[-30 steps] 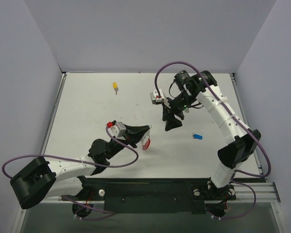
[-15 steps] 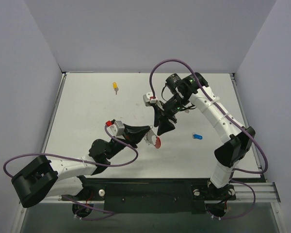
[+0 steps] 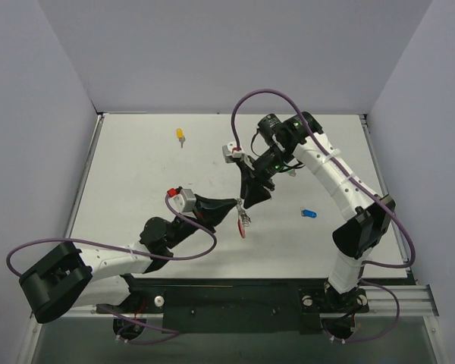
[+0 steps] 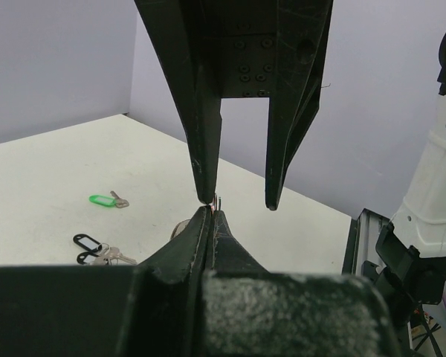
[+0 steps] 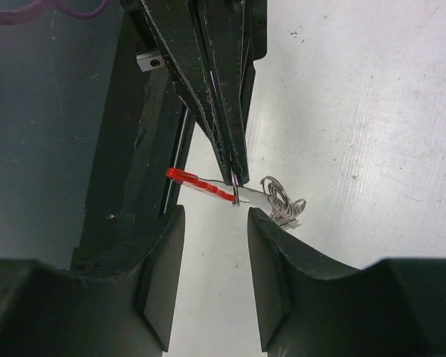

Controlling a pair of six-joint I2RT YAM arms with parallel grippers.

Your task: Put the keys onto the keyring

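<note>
Between the left jaws, clamped tight: the keyring [image 5: 207, 187], red-arced, silver loops dangling; right jaws parted.

The keyring [image 3: 243, 221] sits in the tip of the left claw [image 3: 236, 205], over the middle of the worktop [image 3: 136, 174]. The right claw [image 3: 248, 202] stands just behind it, tip to tip. A far key [image 3: 180, 135] lies back-left on the worktop. A second key [image 3: 309, 213] lies right of both claws, well apart.
</note>
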